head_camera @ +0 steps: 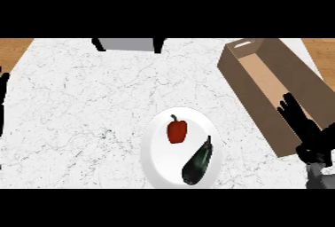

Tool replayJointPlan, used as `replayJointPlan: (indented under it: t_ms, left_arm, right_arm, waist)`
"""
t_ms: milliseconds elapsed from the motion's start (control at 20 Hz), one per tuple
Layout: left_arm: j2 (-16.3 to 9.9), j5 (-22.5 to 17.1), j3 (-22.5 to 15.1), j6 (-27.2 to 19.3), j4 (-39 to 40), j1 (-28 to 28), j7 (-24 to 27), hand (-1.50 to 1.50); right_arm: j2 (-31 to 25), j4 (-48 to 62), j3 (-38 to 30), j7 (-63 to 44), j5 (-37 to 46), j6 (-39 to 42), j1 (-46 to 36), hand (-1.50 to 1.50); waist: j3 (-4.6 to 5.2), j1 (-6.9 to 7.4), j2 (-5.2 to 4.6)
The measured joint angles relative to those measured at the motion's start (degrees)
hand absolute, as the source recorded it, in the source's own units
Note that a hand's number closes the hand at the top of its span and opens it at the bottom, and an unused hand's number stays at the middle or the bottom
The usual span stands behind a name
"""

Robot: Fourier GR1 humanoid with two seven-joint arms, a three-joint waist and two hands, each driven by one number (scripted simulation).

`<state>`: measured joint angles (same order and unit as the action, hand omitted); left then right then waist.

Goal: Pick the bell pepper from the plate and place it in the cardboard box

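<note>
Upright, the red, green-stemmed bell pepper [177,131] lies on the white plate [157,133].

We see a white marble bench [85,102] threaded with thin grey veins, edged by warm brown wood at both upper corners. On the plain white round plate [160,164] lie a glossy red bell pepper [177,131] with a green stem and a dark, near-black green aubergine [197,163]. The long cardboard box [307,88] is tan brown, paler inside. Our black right hand [302,124] ends a grey forearm.
</note>
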<state>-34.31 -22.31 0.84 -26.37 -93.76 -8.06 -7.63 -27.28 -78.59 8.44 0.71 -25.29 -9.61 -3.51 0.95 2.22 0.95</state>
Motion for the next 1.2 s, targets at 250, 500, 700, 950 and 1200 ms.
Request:
replayJointPlan:
  t_ms: [250,500,700,950,1200]
  left_arm:
    - [3.1,-0.9,-2.0,2.1,-0.6,1.5,0.8,0.0]
    - [6.6,-2.0,-6.5,4.6,-1.1,2.0,0.5,0.0]
    - [8.8,-2.0,-8.6,5.9,-0.7,2.8,1.4,0.0]
    - [10.4,-1.4,-10.2,6.4,-0.8,3.0,1.3,0.0]
    - [11.0,-0.8,-10.7,6.3,-0.2,2.1,1.1,0.0]
  right_arm:
    - [2.0,-7.6,-3.0,0.7,3.5,-10.4,-0.4,1.5]
    - [1.2,-8.9,-0.5,-0.2,15.5,-23.4,3.2,-1.5]
    - [2.8,-13.2,4.3,0.5,26.3,-32.9,6.0,-1.5]
    - [-1.9,-18.7,11.9,-9.9,37.9,-32.6,6.2,-1.5]
    - [-9.0,-24.0,17.7,-24.7,41.7,-20.8,3.6,-1.5]
  waist:
    - [0.24,-2.62,0.08]
    - [0.55,-3.48,-0.26]
    - [0.43,-3.16,-0.12]
    - [-0.17,-2.61,-0.45]
    - [-0.35,-2.13,-0.68]
